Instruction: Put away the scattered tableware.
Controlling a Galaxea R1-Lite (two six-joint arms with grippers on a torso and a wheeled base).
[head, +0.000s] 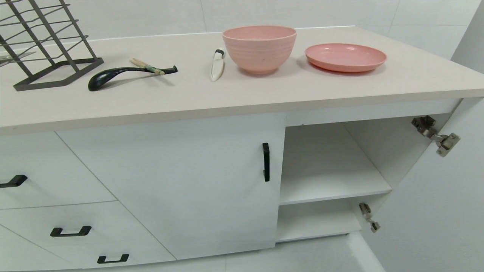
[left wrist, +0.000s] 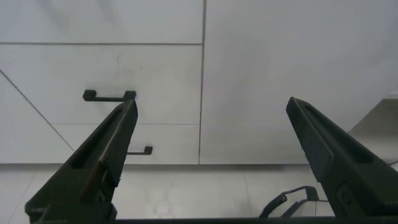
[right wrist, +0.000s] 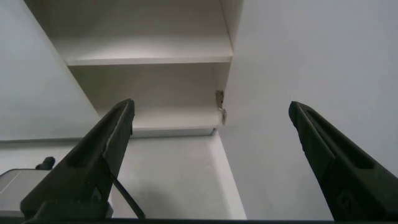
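Dark, flat-sided fingers point(left wrist: 102, 152) of the left gripper point(left wrist: 210, 102) taper to blunt tips and stand wide apart with nothing between them, low before the white drawer fronts point(left wrist: 149, 68) and their angular black pulls point(left wrist: 109, 95); the right gripper point(right wrist: 210, 104) is spread just as wide and also has hold of nothing, facing the open cupboard bay with its smooth white shelf point(right wrist: 149, 59) and a small metal hinge point(right wrist: 219, 107).

Up on the pale, matte, plain countertop point(head: 264, 90) the tableware lies scattered: a deep round pink bowl point(head: 259, 47) with faint horizontal ridges stands upright near the back; a shallow pink plate point(head: 345, 56) with a glossy finish sits to its right, apart from it; a slim white knife point(head: 217, 65) with a black band lies just left of the bowl; farther left a glossy black ladle point(head: 124, 71) with a curved handle rests on its side, and a pair of light wooden chopsticks point(head: 146, 66) lies across that handle; a dark wire rack point(head: 45, 41) of angled bars stands at the far left.

Below, the cupboard's left door point(head: 170, 181) is closed, with a straight black handle point(head: 266, 161); the right door point(head: 435, 196) hangs open on two steel hinges point(head: 435, 134).
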